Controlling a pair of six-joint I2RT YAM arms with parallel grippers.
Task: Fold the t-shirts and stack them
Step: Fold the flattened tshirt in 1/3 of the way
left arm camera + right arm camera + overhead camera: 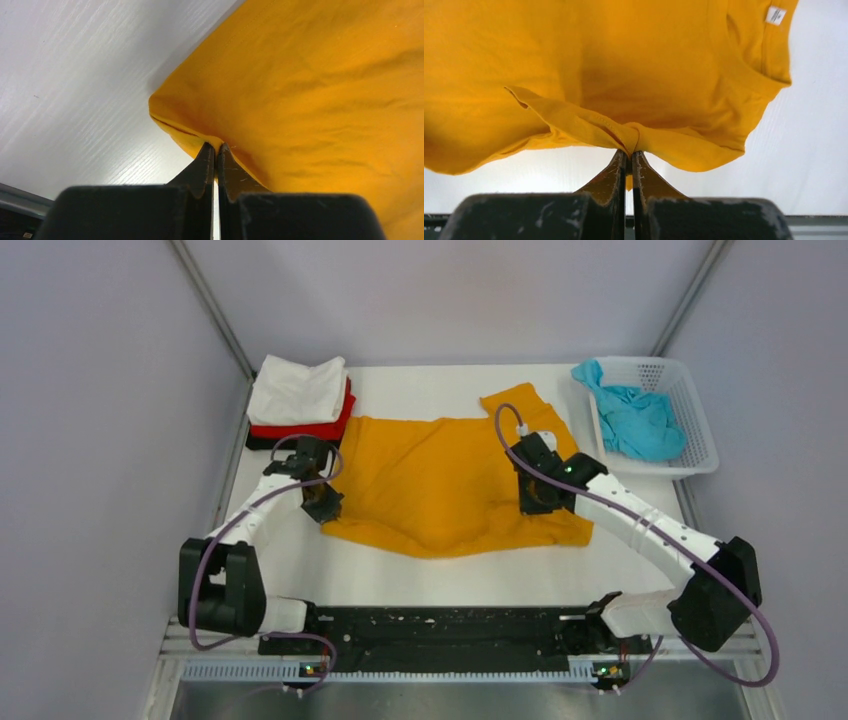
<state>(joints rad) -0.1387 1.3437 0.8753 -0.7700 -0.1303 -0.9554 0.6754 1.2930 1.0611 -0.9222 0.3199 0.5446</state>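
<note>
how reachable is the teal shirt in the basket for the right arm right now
Probably not yet: the right gripper is shut on the orange-yellow shirt. Once it lets go, the teal shirt lies uncovered in the basket nearby.

We are seeing the orange-yellow t-shirt [310, 90] running off the edges of both wrist views. Its neck label [776, 15] is showing print too small for reading. The white t-shirt [297, 390] and red t-shirt [300, 429] are covering most of the black t-shirt [258, 442], leaving only a dark edge.
</note>
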